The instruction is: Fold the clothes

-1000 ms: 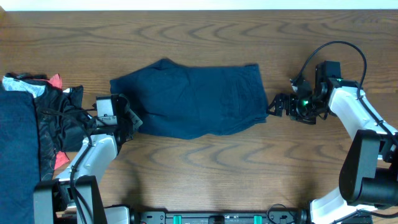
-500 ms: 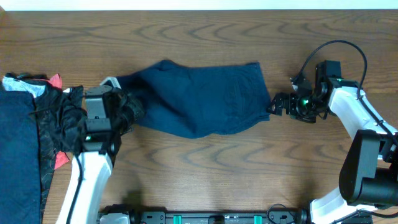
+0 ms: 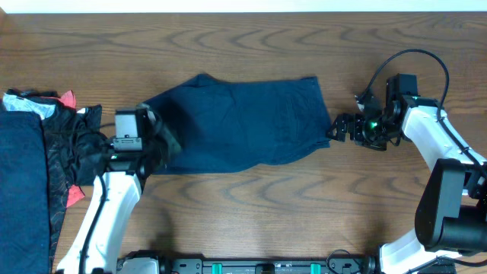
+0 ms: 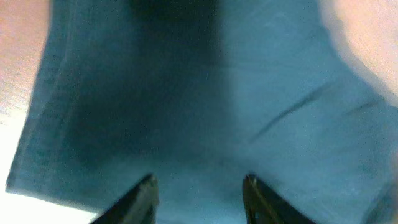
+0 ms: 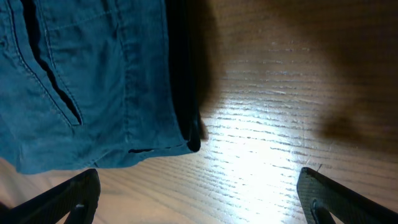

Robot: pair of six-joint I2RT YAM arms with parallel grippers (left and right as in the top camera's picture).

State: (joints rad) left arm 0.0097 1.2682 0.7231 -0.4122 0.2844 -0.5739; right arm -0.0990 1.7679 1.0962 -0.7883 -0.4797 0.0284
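Observation:
A dark blue garment point(image 3: 243, 125) lies spread across the middle of the wooden table. My left gripper point(image 3: 163, 142) hovers over its left edge. In the left wrist view the fingers point(image 4: 198, 186) are apart, and blue cloth point(image 4: 205, 93) fills the view beneath them. My right gripper point(image 3: 339, 128) is open just off the garment's right edge. In the right wrist view its fingers point(image 5: 199, 199) are spread wide over bare wood, and the garment's seamed corner point(image 5: 93, 81) lies ahead at the upper left.
A pile of clothes sits at the left table edge: a dark blue piece point(image 3: 23, 183) and a black one with red trim point(image 3: 72, 144), close behind my left arm. Bare wood point(image 3: 304, 213) surrounds the garment.
My left gripper has shifted a little to the right onto the garment's left edge, and the cloth's lower left outline has changed shape. The right arm has not moved.

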